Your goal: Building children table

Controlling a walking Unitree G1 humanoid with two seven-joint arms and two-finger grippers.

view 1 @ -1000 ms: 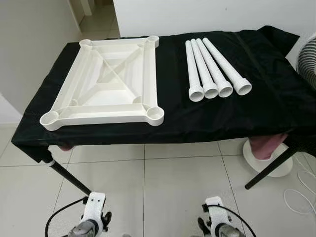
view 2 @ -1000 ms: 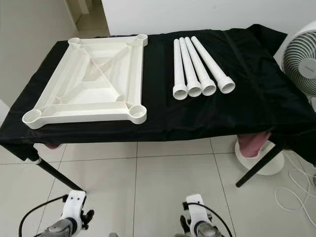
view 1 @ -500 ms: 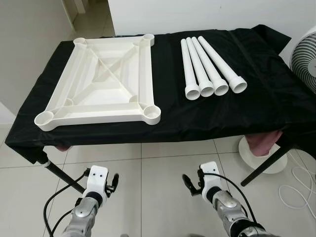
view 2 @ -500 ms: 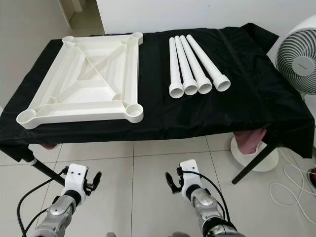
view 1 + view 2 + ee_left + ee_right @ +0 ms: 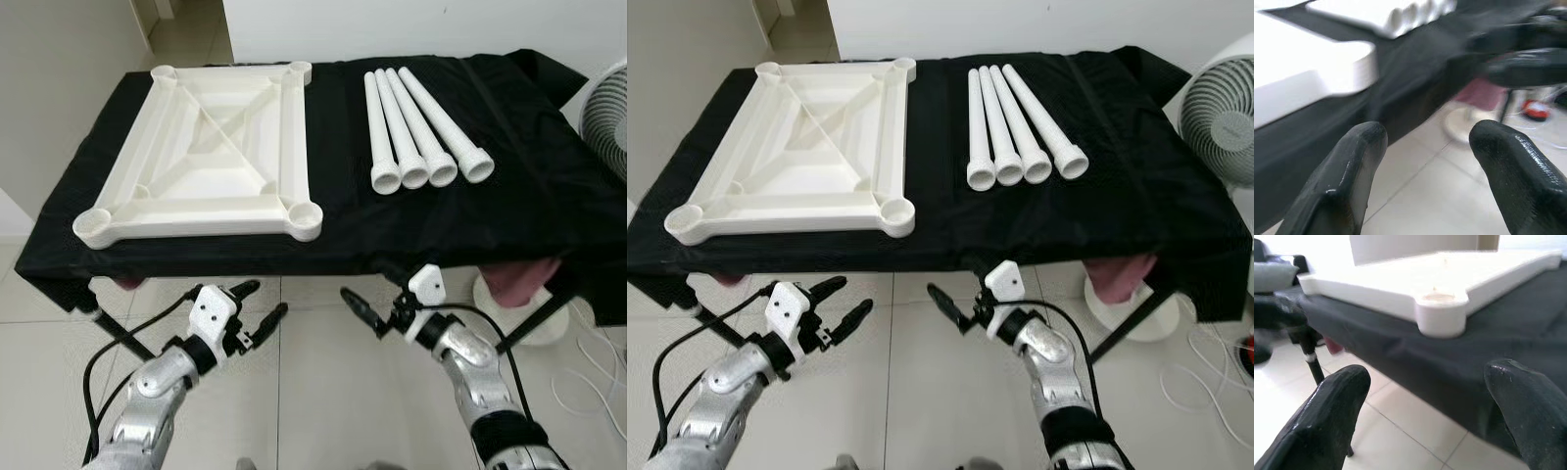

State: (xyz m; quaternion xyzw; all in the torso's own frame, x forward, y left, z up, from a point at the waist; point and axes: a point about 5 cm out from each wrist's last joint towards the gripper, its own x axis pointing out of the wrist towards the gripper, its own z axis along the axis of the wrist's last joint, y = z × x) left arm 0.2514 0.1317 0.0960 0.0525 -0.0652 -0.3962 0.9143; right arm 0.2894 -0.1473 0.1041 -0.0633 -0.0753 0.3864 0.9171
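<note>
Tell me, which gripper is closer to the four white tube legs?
Right. The right gripper hangs open below the table's front edge, almost under the white legs. The left gripper, also open, sits further left, under the white tabletop.

Our arms are silver and jointed, with black cables looping alongside, white wrist blocks, and long glossy black fingers on the left gripper (image 5: 257,307) and right gripper (image 5: 364,305).

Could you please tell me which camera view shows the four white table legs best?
The left eye view shows the four white legs best, whole and sharp, side by side on the black cloth. The right eye view matches it. The left wrist view catches only their blurred ends.
</note>
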